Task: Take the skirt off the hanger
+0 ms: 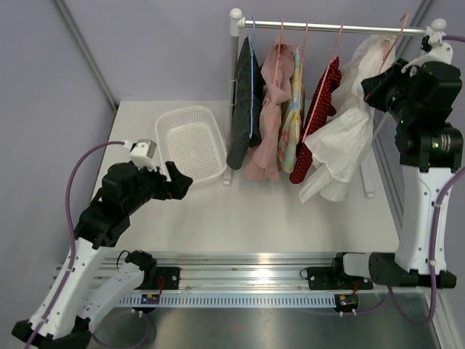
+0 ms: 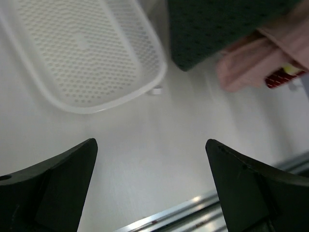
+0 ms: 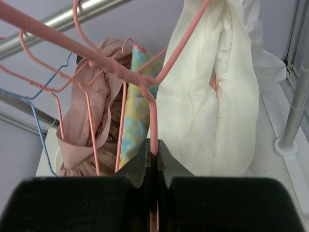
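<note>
A white skirt (image 1: 341, 142) hangs on a pink wire hanger (image 1: 385, 54) at the right end of the clothes rail (image 1: 334, 27). My right gripper (image 1: 376, 83) is shut on this hanger's wire, high up beside the rail. In the right wrist view the jaws (image 3: 153, 152) pinch the pink hanger (image 3: 153, 111), with the white skirt (image 3: 217, 111) draped just beyond on the right. My left gripper (image 1: 182, 182) is open and empty, high over the table near the basket. In the left wrist view its fingers (image 2: 150, 142) are wide apart over bare table.
A white perforated basket (image 1: 190, 142) sits on the table left of the rack; its rim also shows in the left wrist view (image 2: 159, 72). On the rail hang a dark grey garment (image 1: 243, 109), a pink one (image 1: 269, 109), a yellow-blue one (image 1: 292, 123) and a red dotted one (image 1: 320, 109).
</note>
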